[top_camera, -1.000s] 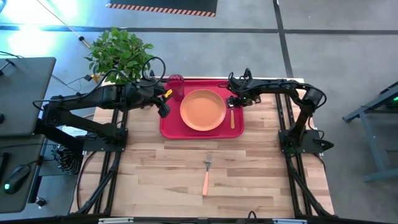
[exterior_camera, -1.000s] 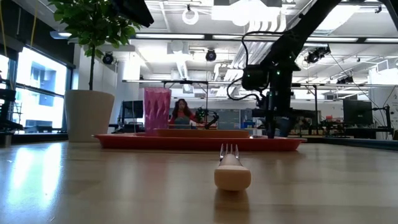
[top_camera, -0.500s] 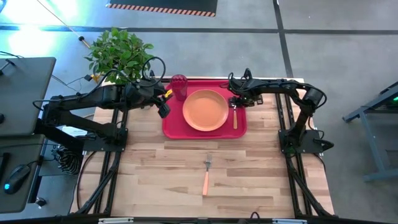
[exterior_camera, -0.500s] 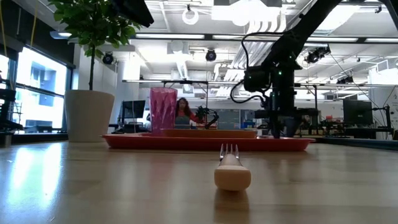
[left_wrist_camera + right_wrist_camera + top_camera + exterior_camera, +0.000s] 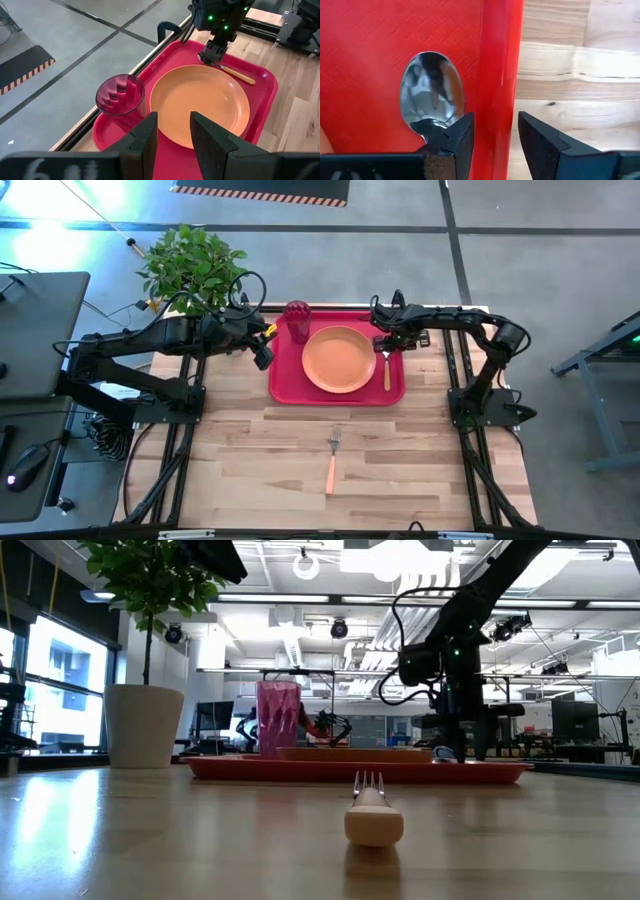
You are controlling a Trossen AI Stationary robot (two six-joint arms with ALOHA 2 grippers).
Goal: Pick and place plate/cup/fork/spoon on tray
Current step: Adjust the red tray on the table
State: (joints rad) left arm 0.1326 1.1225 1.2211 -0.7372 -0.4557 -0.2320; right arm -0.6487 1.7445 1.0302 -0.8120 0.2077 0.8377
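We find tray (image 5: pixel 290 385) at table's far edge, carrying plate (image 5: pixel 340 359), cup (image 5: pixel 297 319), spoon (image 5: pixel 387 368). Fork (image 5: pixel 332 459) lies on bare wood, well apart. Right gripper (image 5: pixel 385 342) straddles tray rim beside spoon bowl, fingers parted. Left gripper (image 5: pixel 262 345) waits at tray's left edge, fingers apart, empty.

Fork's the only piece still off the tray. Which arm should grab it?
Marginally the right, as a guess. The fork lies on bare table, roughly midway between the arms and far from both. The right claw straddles the tray rim by the spoon, holding nothing; the left claw waits open beside the tray.
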